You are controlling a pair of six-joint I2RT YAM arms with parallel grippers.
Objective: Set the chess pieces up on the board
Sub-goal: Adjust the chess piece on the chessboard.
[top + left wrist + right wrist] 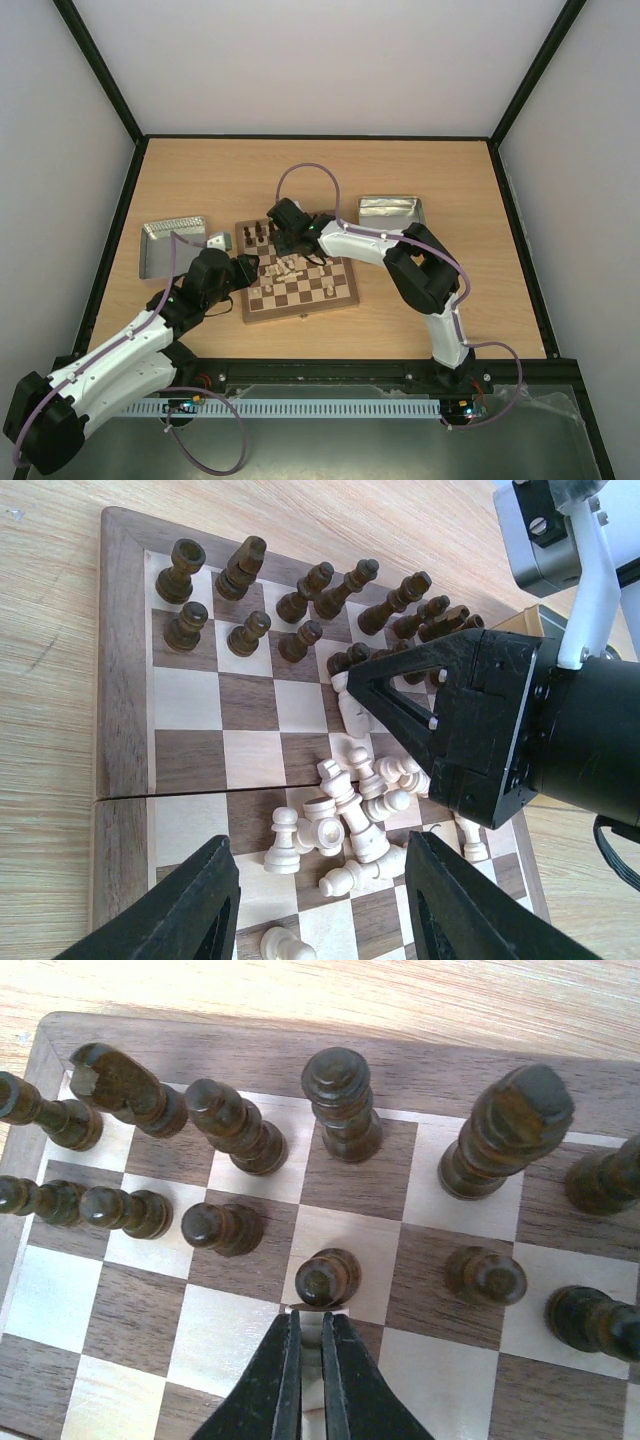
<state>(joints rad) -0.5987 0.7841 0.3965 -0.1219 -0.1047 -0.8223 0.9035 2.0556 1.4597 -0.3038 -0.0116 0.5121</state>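
Note:
The board (300, 312) lies mid-table with dark chessmen (300, 605) in two rows at its far end. Several pale chess pieces (350, 810) lie heaped near the middle squares, most of them toppled, and one pawn (283, 840) stands upright. My left gripper (320, 845) hovers open over this heap, its fingers on either side and touching nothing. My right gripper (311, 1320) is shut on a pale chess piece (311, 1345) held between its fingertips, just in front of a dark pawn (327, 1277). In the left wrist view the same piece (353, 712) pokes out under the right gripper (352, 687).
A square metal tin (172, 245) sits left of the board and another tin (390, 210) to its right. Both arms meet over the board's left half. Black frame posts and white walls enclose the table.

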